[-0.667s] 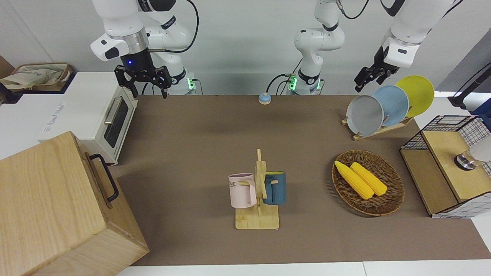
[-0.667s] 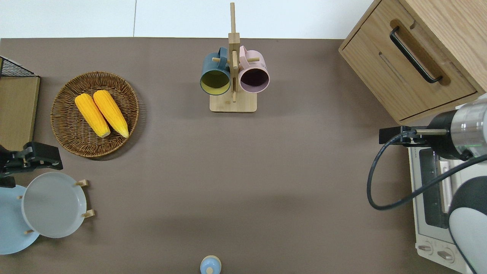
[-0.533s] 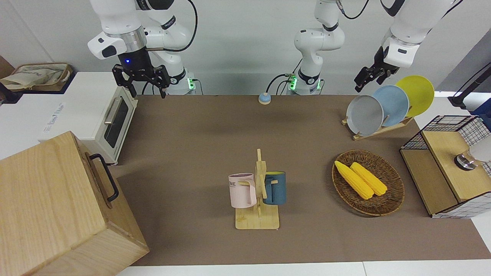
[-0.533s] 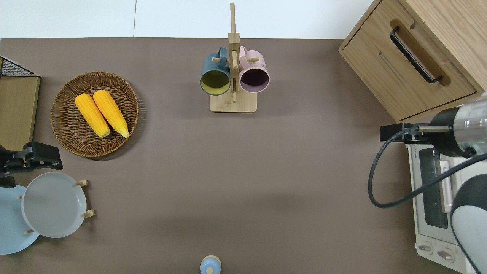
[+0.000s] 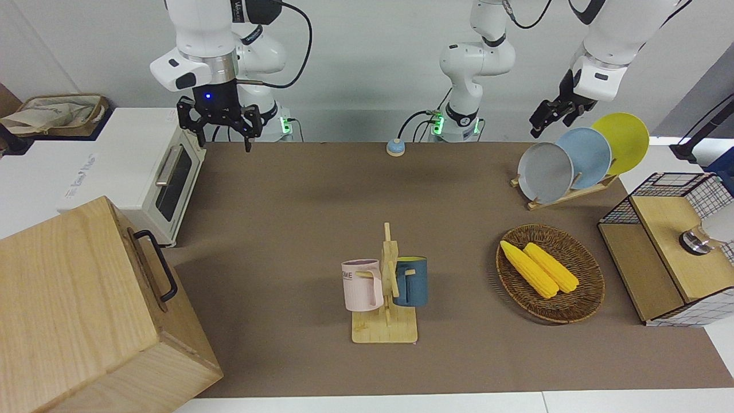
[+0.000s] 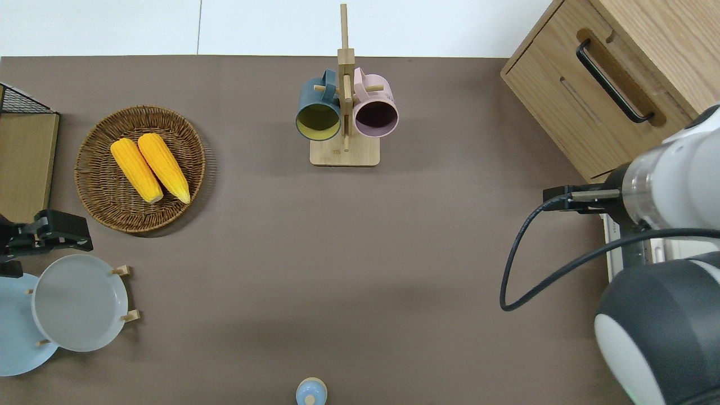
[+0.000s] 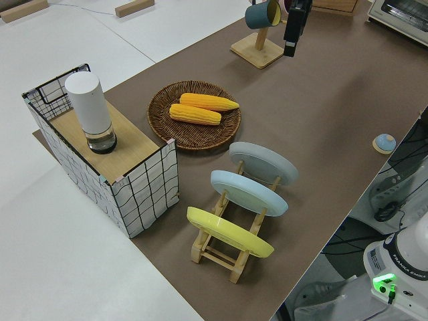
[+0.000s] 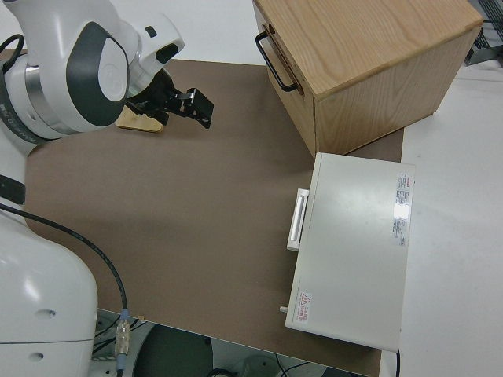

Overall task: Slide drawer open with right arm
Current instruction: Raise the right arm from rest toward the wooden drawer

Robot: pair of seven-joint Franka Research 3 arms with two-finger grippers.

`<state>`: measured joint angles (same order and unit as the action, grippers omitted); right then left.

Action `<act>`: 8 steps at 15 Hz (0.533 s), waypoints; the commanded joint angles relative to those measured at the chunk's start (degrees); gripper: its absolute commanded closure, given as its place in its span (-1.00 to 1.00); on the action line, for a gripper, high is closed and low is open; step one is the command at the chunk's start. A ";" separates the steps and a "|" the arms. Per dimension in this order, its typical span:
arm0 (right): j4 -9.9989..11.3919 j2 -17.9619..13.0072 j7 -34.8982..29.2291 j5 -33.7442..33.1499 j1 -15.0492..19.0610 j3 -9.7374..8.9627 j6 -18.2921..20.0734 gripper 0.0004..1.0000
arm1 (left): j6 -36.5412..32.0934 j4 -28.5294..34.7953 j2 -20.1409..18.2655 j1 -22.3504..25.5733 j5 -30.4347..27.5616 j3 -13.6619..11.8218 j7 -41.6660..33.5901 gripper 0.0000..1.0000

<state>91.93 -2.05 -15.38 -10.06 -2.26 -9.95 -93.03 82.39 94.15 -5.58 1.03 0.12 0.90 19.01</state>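
Drawer [image 6: 604, 109]: shut, flush in the big wood cabinet [image 5: 74, 304] at the right arm's end of the table, farther from the robots than the toaster oven [image 5: 137, 169]. Front is angled toward table centre.
Handle [image 6: 612, 80]: black bar across the drawer front, nothing touching it.
Right gripper [image 5: 221, 129]: up in the air, over the mat just beside the oven's front edge, well apart from the handle. Fingers [image 5: 248, 135] hang downward and stand apart, nothing between them.
Right arm [image 6: 669, 185]: wrist sits over the gap between oven and cabinet in the overhead view.
Step in hand: approach, by the look of it; no contact yet.
How to do it well: prob. needs the wrist turned so the fingers straddle the bar crosswise, near its middle. Then close fully before pulling. Pull should run square to the angled drawer front, not along the table edge, or it may bind.
Watch out: oven corner sits close to the path down.
Mug rack [image 5: 385, 292]: mid-table, clear of the route.
Left arm: parked; claw state can't be told.
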 commanded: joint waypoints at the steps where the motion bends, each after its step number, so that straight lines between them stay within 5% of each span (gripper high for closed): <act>1: -0.09 1.08 -3.24 -8.80 -1.16 -3.13 1.53 -0.97 | -0.12 -0.02 -0.49 -0.24 -0.21 -0.29 -0.55 -0.99; 4: 1.58 3.54 -7.02 -18.90 -1.95 -7.35 1.79 -0.97 | -0.12 -0.02 -0.49 -0.24 -0.21 -0.29 -0.55 -0.99; 8: 1.94 6.80 -8.18 -32.28 -3.71 -8.59 3.38 -0.97 | -0.12 -0.02 -0.49 -0.24 -0.21 -0.29 -0.55 -0.99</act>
<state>94.07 2.64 -22.47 -34.90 -5.34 -18.05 -90.93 82.39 94.15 -5.58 1.03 0.12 0.90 19.01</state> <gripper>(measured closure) 0.013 0.004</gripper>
